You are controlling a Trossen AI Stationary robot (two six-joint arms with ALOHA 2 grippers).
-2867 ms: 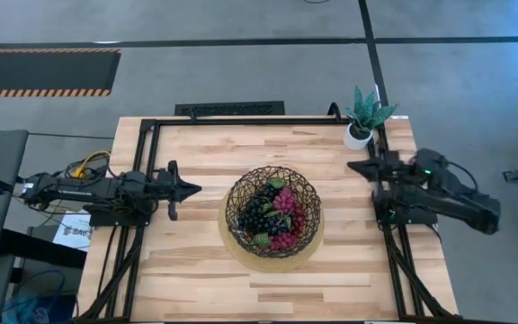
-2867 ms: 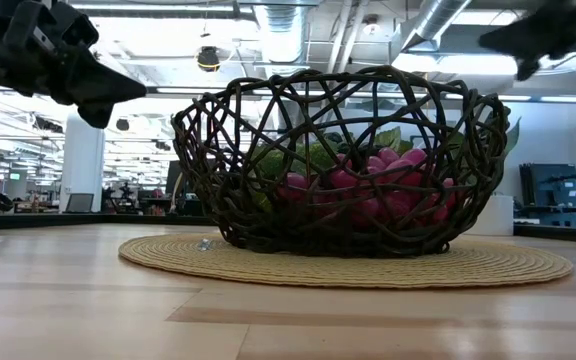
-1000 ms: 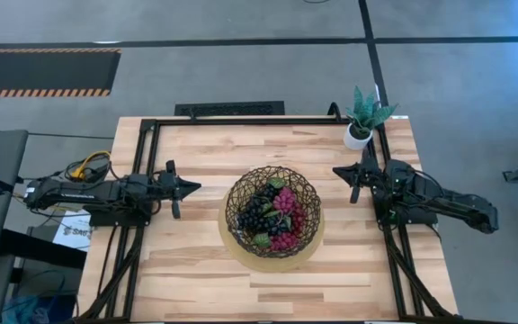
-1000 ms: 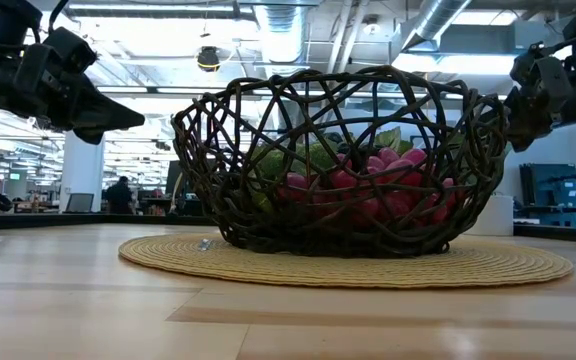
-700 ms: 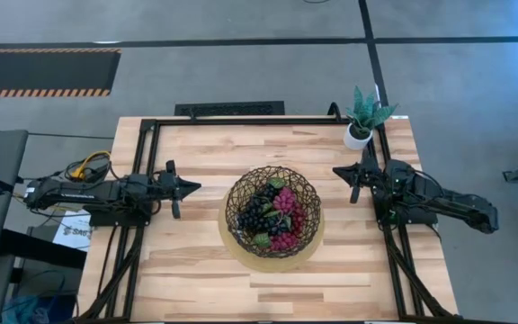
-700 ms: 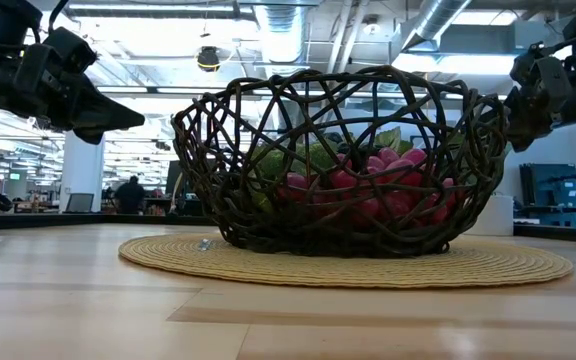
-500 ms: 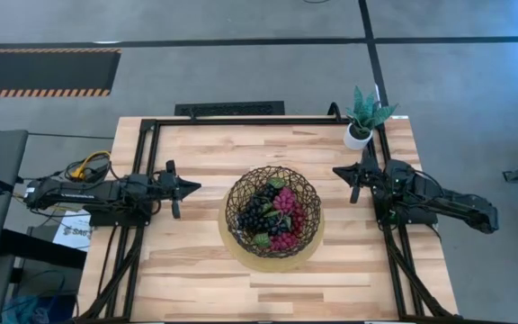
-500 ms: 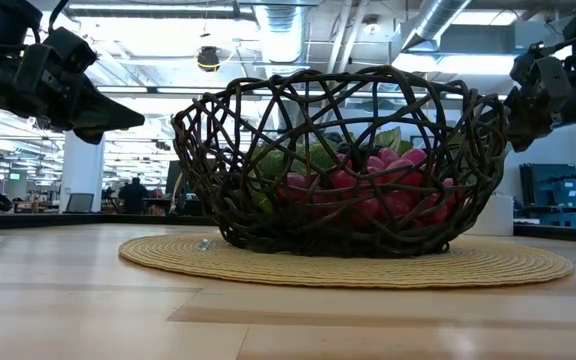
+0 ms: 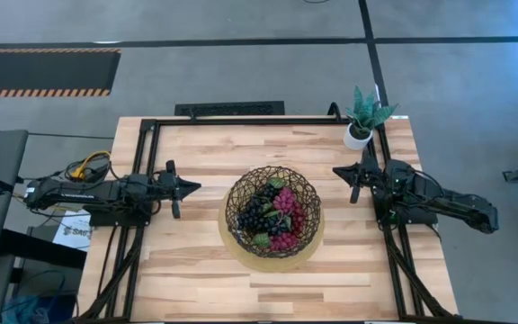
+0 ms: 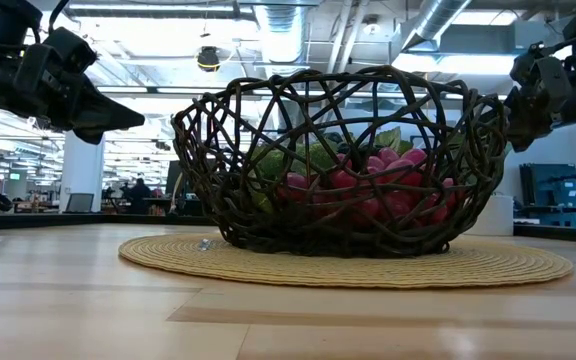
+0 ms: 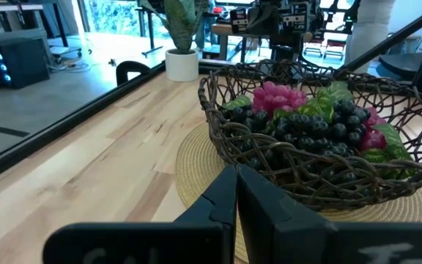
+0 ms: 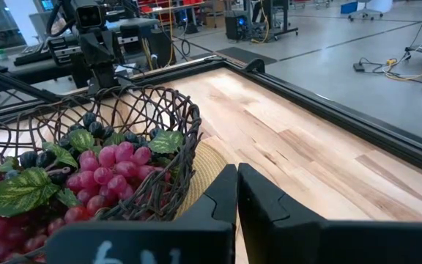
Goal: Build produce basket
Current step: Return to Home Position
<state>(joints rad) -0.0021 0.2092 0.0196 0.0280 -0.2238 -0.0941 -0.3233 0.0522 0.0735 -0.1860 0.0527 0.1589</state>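
The dark woven basket stands on its tan round base at the table's middle. Red and dark purple grape bunches with green leaves lie inside it; they also show in the left wrist view and the right wrist view. My left gripper hovers shut at the table's left, pointing level at the basket. My right gripper hovers shut at the table's right, also clear of the basket. Neither holds anything.
A small white pot with a green plant stands at the far right corner, close behind my right arm. A black frame runs along the table's far, left and right edges. Bare wood lies near and far of the basket.
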